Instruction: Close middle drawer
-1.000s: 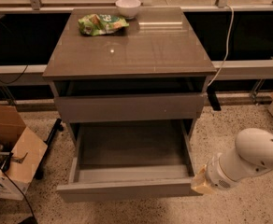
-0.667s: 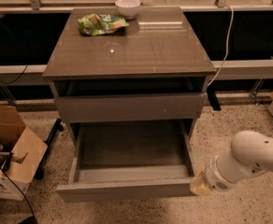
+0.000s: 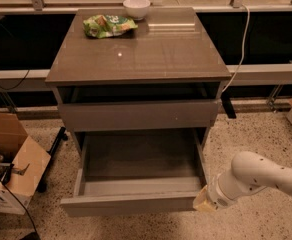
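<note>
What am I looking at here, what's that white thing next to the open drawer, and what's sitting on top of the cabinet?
The white tube is a robot's single arm. Its pale-tipped tool sits at the right front corner of the pulled-out grey-brown middle drawer, whose inside is bare. The one camera looks down at the front of the grey-brown cabinet. On its glossy top lie a small white bowl and a crumpled green snack bag. The tool seems to hold nothing. A brown cardboard box stands on the floor at the picture's left.
</note>
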`<control>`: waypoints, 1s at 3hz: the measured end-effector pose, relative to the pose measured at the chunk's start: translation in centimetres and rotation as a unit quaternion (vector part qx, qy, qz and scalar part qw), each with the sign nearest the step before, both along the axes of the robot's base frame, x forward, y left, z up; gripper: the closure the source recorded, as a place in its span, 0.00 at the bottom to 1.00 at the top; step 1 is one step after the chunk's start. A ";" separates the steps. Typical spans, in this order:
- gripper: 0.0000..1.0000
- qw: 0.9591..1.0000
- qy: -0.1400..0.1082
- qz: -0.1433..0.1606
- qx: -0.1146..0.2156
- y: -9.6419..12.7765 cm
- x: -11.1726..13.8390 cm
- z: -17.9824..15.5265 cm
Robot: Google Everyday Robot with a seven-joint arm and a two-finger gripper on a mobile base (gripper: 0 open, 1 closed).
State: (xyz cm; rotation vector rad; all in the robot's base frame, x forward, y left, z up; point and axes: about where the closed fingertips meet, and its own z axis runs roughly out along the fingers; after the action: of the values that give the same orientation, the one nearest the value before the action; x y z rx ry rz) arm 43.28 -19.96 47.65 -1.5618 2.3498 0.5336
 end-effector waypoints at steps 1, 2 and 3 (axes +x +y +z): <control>1.00 1.000 0.008 -0.015 0.025 0.1 1.1 -4.7; 1.00 0.999 0.009 -0.019 0.041 0.1 2.1 -7.1; 1.00 0.999 0.009 -0.019 0.041 0.1 2.2 -7.1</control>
State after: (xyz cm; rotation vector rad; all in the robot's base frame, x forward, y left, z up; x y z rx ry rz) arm 45.43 -19.82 40.57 -1.4809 2.3350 0.6296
